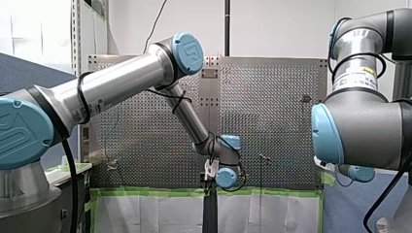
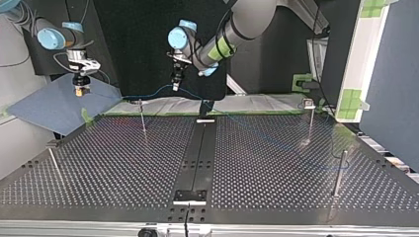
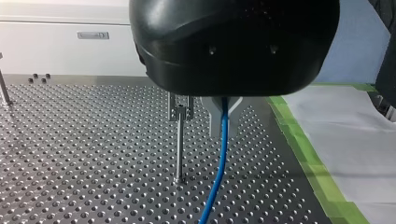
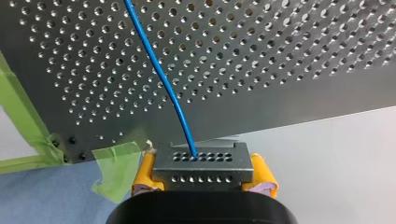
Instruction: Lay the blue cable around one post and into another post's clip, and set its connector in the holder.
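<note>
Middle stage | left fingers pinch cable near post | right fingers clamp connector | wrap done; clipping, seating not yet done.

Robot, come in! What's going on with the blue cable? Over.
Left gripper jaws shut on blue cable. Right gripper jaws shut on connector. Cable beside clip post, not clipped. Nothing blocking.

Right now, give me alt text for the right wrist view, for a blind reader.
My right gripper, with yellow pads, clamps a grey perforated metal connector. A thin blue cable runs from it over the perforated metal table, whose corner carries green tape.
</note>
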Available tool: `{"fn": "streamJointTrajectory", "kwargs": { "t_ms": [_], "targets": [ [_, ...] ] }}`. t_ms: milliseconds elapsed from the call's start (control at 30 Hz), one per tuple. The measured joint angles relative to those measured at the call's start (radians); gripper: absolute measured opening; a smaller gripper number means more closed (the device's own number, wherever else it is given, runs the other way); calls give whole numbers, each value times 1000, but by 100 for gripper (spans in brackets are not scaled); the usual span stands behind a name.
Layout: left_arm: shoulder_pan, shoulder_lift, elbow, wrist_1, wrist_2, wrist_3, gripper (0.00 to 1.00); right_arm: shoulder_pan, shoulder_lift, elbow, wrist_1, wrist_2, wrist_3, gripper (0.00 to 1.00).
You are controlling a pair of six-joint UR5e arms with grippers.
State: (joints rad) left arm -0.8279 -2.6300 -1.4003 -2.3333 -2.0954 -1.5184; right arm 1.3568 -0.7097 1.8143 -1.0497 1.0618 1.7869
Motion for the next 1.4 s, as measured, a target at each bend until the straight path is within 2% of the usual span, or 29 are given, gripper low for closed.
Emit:
{"fn": "streamJointTrajectory", "kwargs": {
  "t_ms": [300, 500, 733, 967, 1067, 1267, 1400],
  "targets": [
    [7, -1, 0, 4, 16, 0, 2, 0, -3, -14, 0, -10, 12, 0],
    [15, -1, 4, 6, 25, 0, 2, 4, -3, -25, -2, -11, 32, 0],
    [23, -3, 20, 7, 61, 5, 2, 8, -3, -35, -3, -11, 42, 0],
    [28, -6, 40, -3, 82, 6, 2, 21, -2, -41, -21, -11, 82, 0],
    [33, -7, 43, -6, 83, 5, 2, 25, -2, -41, -26, -11, 91, 0],
    [32, -6, 43, -16, 74, 6, 2, 28, -2, -41, -25, -4, 92, 0],
    [25, -6, 34, -22, 57, 9, 2, 26, -3, -41, -16, 19, 81, 0]
  ]
}}
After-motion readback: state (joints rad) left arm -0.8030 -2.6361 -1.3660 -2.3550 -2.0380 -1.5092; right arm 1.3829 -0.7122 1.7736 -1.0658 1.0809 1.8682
